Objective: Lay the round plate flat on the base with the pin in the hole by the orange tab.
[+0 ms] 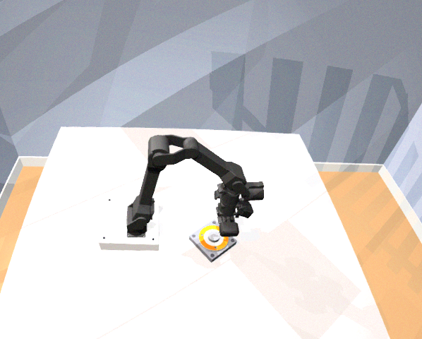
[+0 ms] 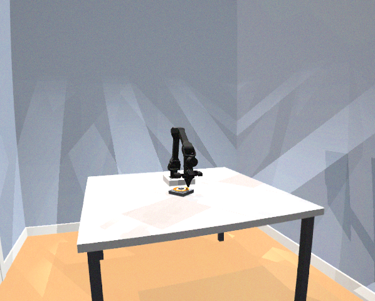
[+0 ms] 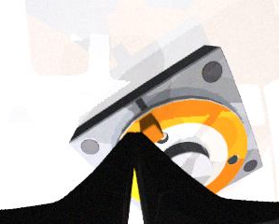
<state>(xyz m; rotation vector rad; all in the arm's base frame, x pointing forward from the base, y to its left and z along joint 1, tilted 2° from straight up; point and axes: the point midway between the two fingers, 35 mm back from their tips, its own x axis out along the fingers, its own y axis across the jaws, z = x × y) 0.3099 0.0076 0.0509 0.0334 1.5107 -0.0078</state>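
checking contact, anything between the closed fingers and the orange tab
Nothing: in the wrist view the shut fingers meet the orange tab on the plate.

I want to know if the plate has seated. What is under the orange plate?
The grey base lies under the plate, post through its centre. The pin is partly hidden; the shut gripper covers the near rim.

The gripper (image 3: pixel 137 144) hides part of the plate (image 3: pixel 229 133); the pin can be partly seen.
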